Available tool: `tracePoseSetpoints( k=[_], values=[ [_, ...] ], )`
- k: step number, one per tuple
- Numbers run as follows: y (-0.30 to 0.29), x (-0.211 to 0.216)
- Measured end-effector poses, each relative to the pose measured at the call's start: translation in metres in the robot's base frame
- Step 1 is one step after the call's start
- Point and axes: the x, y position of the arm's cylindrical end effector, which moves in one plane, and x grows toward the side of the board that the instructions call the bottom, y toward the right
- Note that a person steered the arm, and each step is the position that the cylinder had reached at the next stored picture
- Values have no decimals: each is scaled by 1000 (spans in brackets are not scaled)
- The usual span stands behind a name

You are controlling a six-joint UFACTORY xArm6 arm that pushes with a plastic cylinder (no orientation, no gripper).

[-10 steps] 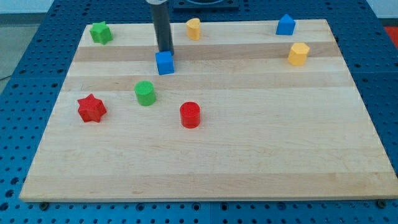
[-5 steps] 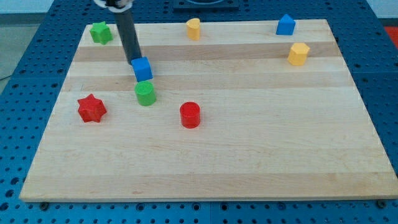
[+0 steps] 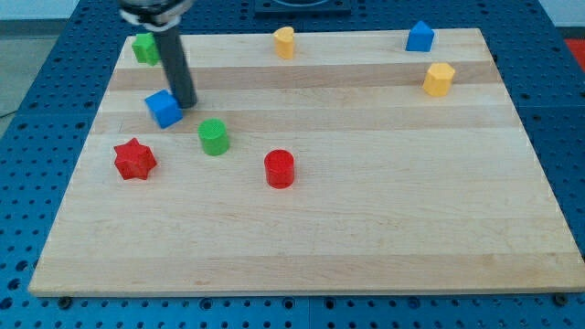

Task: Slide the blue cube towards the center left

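The blue cube [image 3: 163,109] sits on the wooden board [image 3: 366,228] at the view's left, above the red star [image 3: 134,159] and left of the green cylinder [image 3: 213,137]. My tip [image 3: 186,104] is down on the board, touching the cube's right side. The dark rod rises from there towards the view's top left and partly hides the green star [image 3: 143,47].
A red cylinder [image 3: 279,169] stands near the middle. A yellow block [image 3: 284,42] is at the top centre, a blue house-shaped block [image 3: 420,37] at the top right, and a yellow hexagonal block [image 3: 439,79] below it.
The blue cube has slid from the board's upper middle to the left and slightly down. My tip has moved left with it, from above the cube to its right side.
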Motion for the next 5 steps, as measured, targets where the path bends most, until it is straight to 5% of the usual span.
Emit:
tracePoseSetpoints(
  k=[2, 4, 5],
  values=[
    [43, 10],
    [-6, 22],
    [24, 16]
  ],
)
